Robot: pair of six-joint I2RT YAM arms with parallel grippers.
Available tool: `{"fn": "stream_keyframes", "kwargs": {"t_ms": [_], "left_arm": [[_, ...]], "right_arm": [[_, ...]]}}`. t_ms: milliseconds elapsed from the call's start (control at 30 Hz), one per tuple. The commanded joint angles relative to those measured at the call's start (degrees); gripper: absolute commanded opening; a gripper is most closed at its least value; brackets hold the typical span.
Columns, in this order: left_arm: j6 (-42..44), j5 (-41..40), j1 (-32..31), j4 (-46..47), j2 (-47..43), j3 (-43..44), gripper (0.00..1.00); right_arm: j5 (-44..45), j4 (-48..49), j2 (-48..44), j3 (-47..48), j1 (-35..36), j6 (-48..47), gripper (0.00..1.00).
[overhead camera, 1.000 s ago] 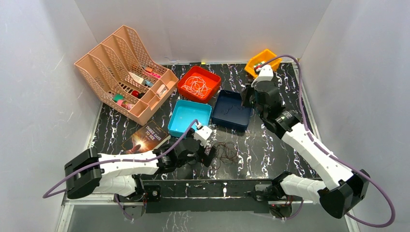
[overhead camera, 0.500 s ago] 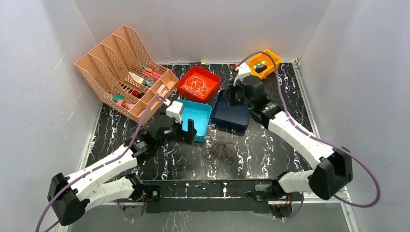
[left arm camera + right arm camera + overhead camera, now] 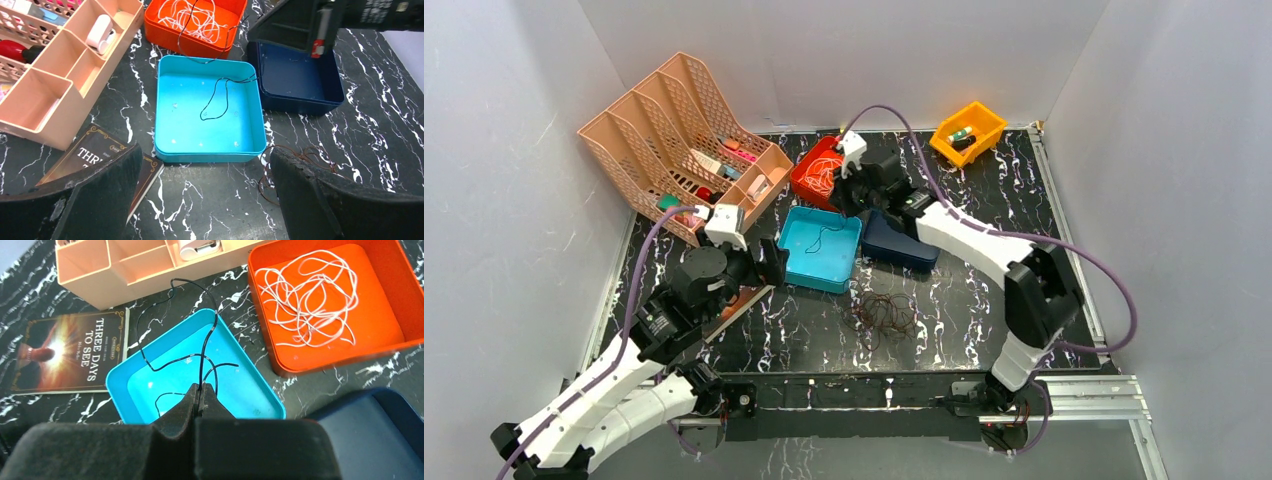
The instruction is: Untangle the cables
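Your right gripper (image 3: pixel 200 390) is pinching the black cable (image 3: pixel 201 360) tight, and your left gripper (image 3: pixel 205 155) is hanging wide open. The cable is dangling over the turquoise tray, clear of the white cable (image 3: pixel 310 295).

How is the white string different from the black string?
The white cable lies all by itself in the orange tray, while the black cable is pinched in the shut right gripper and hangs down into the turquoise tray. The white cable is a heap of many curly loops, while the black cable shows only a few long bends. Both are thin and bendy.
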Motion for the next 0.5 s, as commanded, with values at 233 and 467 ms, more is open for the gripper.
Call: {"fn": "stream_keyframes", "kwargs": {"t_ms": [233,467], "left_arm": [[-1.4,-3.1,0.2,-6.2,-3.2,1.4,0.98],[-1.5,-2.5,0.2,-6.2,-2.4,1.4,0.98]], "right_arm": [[-3.1,-2.0,9.2,7.5,1.4,-15.6,0.02],[-9.4,-13.7,14.7,13.9,2.8,-24.5,0.02]]}}
